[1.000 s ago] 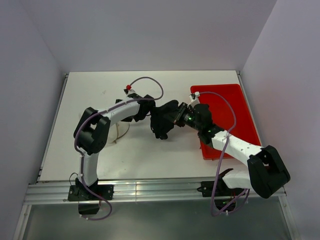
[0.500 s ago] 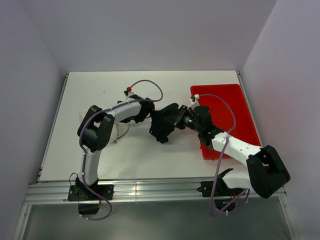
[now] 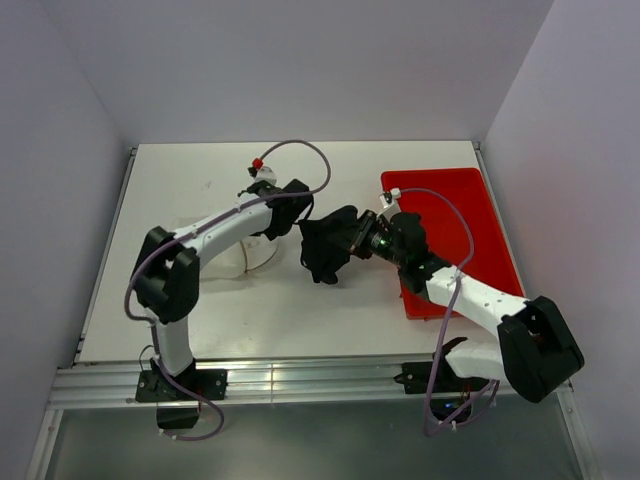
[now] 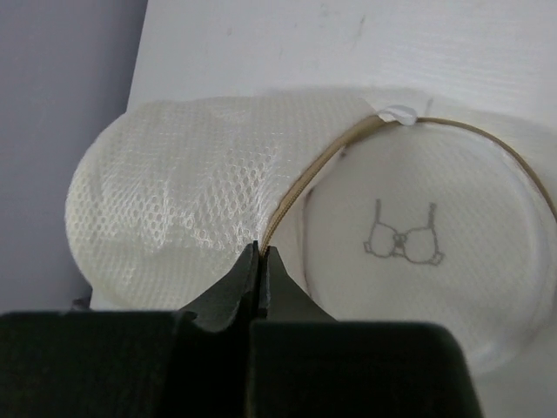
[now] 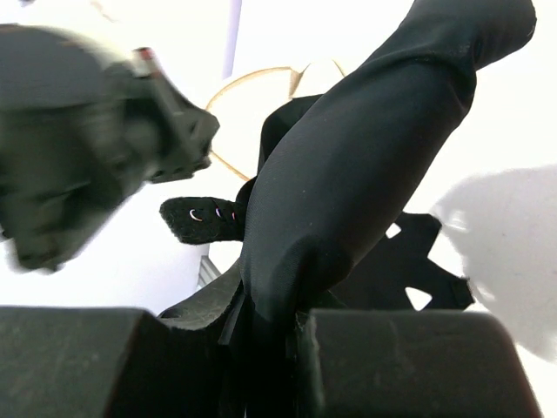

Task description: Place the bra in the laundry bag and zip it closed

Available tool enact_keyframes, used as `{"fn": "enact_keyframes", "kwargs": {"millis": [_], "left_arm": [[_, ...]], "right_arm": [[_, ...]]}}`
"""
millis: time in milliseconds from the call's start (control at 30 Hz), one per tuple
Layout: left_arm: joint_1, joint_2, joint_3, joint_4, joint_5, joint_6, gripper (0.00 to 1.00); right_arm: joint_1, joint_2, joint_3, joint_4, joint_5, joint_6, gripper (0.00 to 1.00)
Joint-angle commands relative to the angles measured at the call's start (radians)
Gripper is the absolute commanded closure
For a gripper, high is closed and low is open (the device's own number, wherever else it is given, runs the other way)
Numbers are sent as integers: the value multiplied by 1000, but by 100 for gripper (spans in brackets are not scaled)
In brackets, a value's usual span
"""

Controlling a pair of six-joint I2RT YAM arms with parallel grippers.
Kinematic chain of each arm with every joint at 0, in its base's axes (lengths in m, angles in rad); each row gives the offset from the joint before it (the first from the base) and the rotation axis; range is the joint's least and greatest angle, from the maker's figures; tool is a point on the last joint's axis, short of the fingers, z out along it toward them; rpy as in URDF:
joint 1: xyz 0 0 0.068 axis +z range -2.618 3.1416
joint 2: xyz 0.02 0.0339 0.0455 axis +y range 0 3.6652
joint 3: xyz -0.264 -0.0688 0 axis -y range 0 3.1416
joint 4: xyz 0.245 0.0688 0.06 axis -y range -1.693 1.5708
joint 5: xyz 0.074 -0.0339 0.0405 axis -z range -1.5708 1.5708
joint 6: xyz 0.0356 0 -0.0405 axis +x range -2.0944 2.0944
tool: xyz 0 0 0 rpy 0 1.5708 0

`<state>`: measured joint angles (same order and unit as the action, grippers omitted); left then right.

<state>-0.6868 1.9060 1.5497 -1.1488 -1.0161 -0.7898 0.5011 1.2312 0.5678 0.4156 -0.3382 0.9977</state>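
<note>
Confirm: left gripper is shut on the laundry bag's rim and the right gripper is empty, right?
Not quite. The right gripper isn't empty: it's shut on the black bra, as the right wrist view shows. The left gripper is indeed shut on the laundry bag rim.

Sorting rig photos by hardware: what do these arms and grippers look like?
The left arm and right arm have white tubular links joined by bulky black joints. A thin purple-grey cable loops along each. The left gripper and right gripper are black. A red cap sits by the left wrist; a green light glows on the right.
</note>
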Motion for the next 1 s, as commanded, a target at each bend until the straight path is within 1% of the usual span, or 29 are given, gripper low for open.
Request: {"fn": "enact_keyframes", "kwargs": {"millis": [0, 67, 200, 333, 433, 567, 733, 967], "left_arm": [[-40, -136, 26, 57, 69, 61, 100], [-52, -198, 4, 116, 135, 98, 100], [-66, -295, -95, 236, 224, 152, 100], [-86, -312, -132, 250, 226, 149, 100], [-91, -317, -158, 274, 231, 144, 100], [-91, -328, -180, 317, 263, 147, 100], [-91, -378, -204, 418, 378, 167, 100], [-103, -375, -204, 455, 418, 158, 100]], "right_arm": [[-7, -82, 12, 17, -18, 1, 99], [-7, -104, 21, -17, -16, -1, 99], [-6, -136, 52, -46, -56, -1, 99], [-1, -174, 86, -139, -38, -36, 100], [-1, -243, 115, -274, 27, -80, 100], [-3, -327, 174, -359, 57, -90, 100], [-4, -325, 210, -342, 65, -42, 100], [-4, -214, 248, -227, 61, 70, 100]]}}
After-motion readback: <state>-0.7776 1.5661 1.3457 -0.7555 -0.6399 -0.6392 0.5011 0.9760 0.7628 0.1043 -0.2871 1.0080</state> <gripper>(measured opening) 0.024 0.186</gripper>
